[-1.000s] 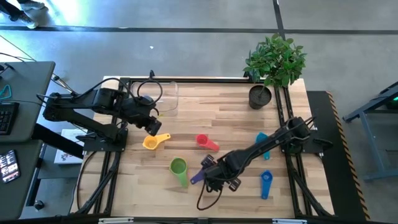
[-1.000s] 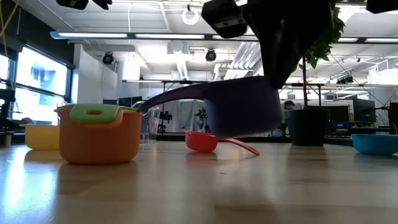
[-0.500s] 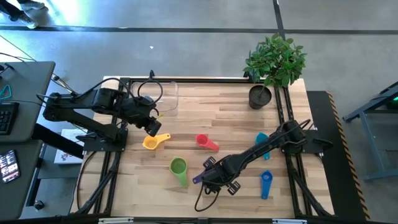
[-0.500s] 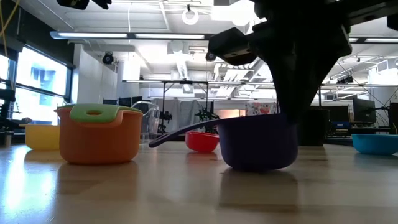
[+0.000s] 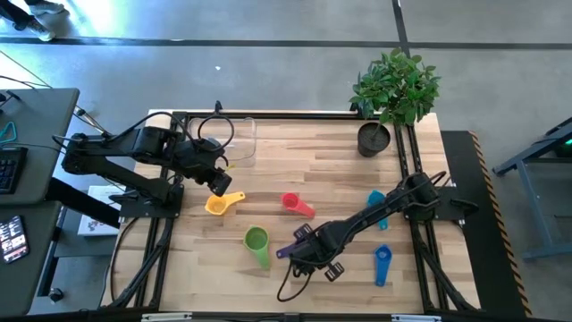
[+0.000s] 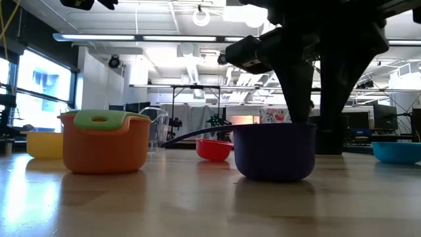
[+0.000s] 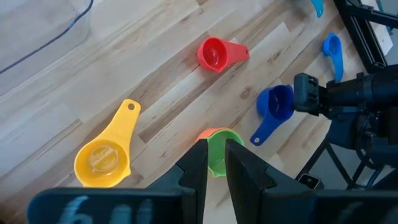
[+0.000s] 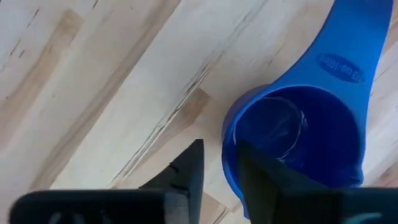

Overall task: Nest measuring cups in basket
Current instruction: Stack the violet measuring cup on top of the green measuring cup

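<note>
While green cup (image 5: 256,238) sits nested in orange, purple cup (image 5: 288,252) beside it.

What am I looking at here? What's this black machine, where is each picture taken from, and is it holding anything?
It is a robot with two dark arms at a wooden table. One picture looks straight down, one looks level across the tabletop, and two come from cameras on the wrists.

Loose on the table lie yellow, red, teal and blue measuring cups, and a green cup sitting in an orange one. A clear basket and a potted plant stand at the back.

The right arm has its jaws slightly apart astride the rim of the purple cup, which rests on the table. The left arm holds nothing.
</note>
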